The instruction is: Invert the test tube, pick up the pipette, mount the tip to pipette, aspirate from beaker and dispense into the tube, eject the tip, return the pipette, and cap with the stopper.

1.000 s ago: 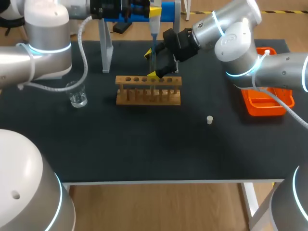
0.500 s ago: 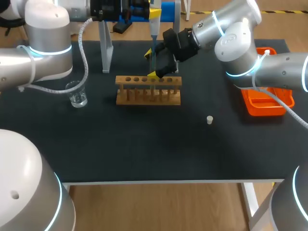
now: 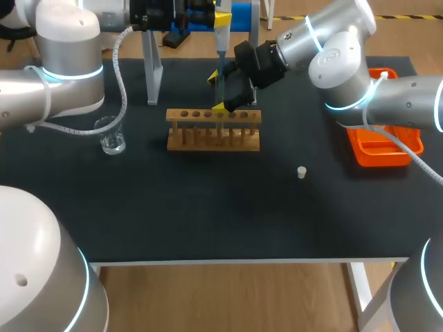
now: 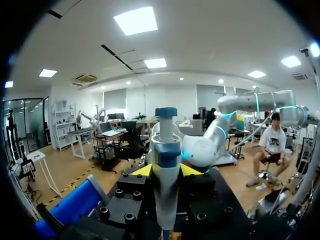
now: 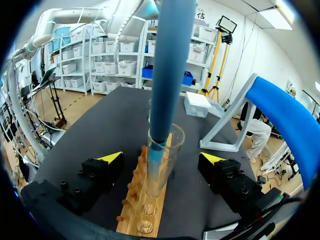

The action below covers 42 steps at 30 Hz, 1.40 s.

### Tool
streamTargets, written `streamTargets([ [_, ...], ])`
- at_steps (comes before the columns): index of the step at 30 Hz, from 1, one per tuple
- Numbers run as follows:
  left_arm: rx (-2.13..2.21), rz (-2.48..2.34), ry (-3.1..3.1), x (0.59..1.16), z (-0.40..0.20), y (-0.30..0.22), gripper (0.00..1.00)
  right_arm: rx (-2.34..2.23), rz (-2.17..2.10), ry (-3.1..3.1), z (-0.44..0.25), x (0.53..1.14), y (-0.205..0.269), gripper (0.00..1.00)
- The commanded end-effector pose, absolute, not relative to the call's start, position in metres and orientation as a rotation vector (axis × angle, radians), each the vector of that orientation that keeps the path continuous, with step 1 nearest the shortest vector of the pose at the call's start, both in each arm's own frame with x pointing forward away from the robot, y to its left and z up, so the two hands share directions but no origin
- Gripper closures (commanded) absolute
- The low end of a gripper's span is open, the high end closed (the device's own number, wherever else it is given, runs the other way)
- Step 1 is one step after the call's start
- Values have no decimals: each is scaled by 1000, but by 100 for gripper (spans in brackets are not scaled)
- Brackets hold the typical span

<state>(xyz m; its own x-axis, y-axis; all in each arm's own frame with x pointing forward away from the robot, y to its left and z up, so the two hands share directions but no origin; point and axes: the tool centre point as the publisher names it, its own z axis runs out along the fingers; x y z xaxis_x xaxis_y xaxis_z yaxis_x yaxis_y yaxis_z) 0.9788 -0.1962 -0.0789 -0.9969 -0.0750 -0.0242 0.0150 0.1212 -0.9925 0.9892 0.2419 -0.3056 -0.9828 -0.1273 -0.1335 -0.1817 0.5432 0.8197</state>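
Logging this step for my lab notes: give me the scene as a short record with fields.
left end effector: shut on pipette, held above the rack
right end effector: open, one finger on either side of the test tube, not touching it
pipette end: inside the test tube
test tube: upright in wooden rack
beaker: on table, on the left arm's side of the rack
stopper: loose on table
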Motion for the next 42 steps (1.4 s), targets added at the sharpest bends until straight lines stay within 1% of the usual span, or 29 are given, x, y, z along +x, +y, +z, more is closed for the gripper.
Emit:
streamTargets([
  [1,-62,-2039,2296,978,-79,-196,100,-273,1448,2710,-306,990,242,0],
  [15,-62,-2039,2296,978,-79,-196,100,-273,1448,2710,-306,990,242,0],
  [26,-62,-2039,2296,978,-79,-196,100,-244,1443,2681,-293,988,226,0],
  [33,-62,-2039,2296,978,-79,-196,100,-265,1441,2668,-280,977,204,0],
  [42,-62,-2039,2296,978,-79,-196,100,-264,1467,2601,-248,966,162,0],
])
